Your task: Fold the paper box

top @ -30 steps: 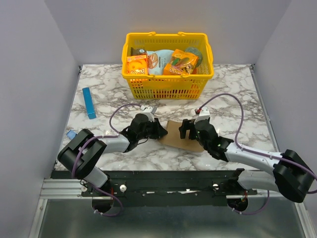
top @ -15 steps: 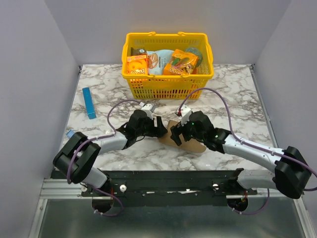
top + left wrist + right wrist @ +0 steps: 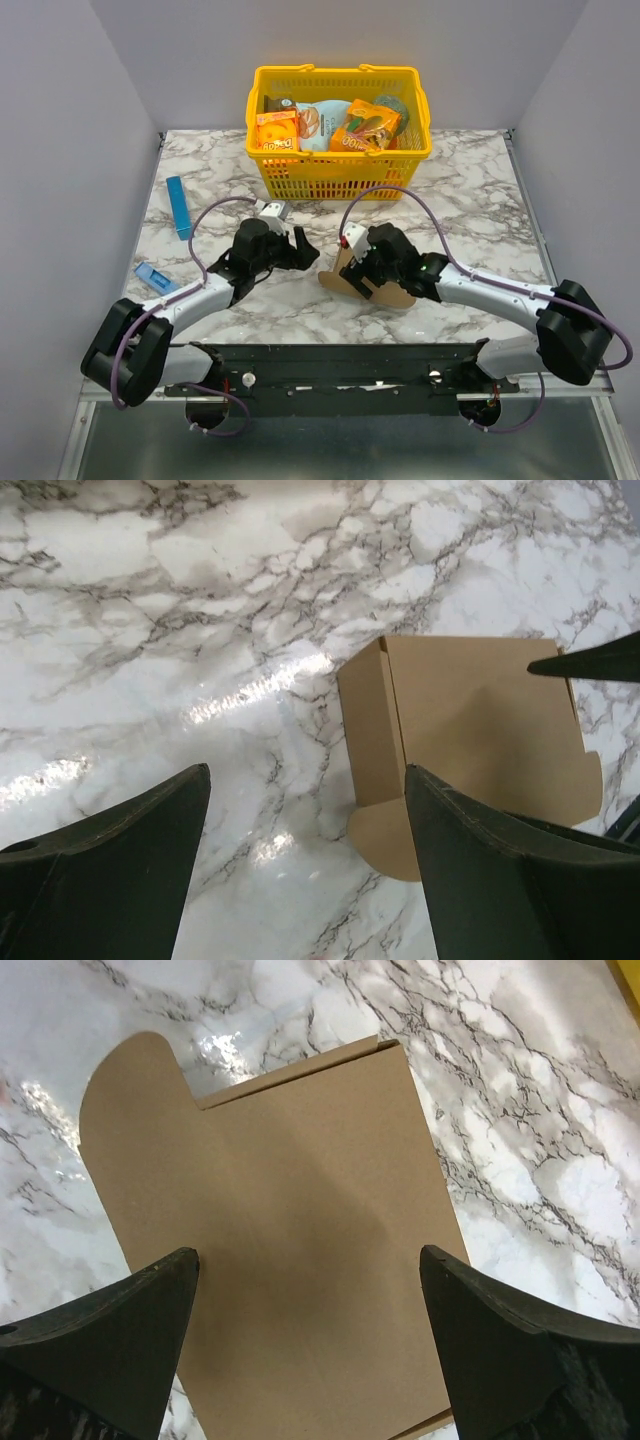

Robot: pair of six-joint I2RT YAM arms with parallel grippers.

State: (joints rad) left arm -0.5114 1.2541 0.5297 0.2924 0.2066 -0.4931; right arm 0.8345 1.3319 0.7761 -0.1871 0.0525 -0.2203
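Left jaws drawn back from paper box (image 3: pixel 480 720), snack boxes (image 3: pixel 277 131) in yellow basket (image 3: pixel 340 165)

free: marble (image 3: pixel 290 300) left of paper box (image 3: pixel 480 720) | blocked: yellow basket (image 3: pixel 340 172) — behind

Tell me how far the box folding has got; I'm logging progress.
Early stage. Done: one side panel of the paper box looks creased up. In hand: the right tool hangs open over the box; the left tool is open, off to its side, holding nothing. Left: the rounded flap lies unfolded and no carton shape is closed.
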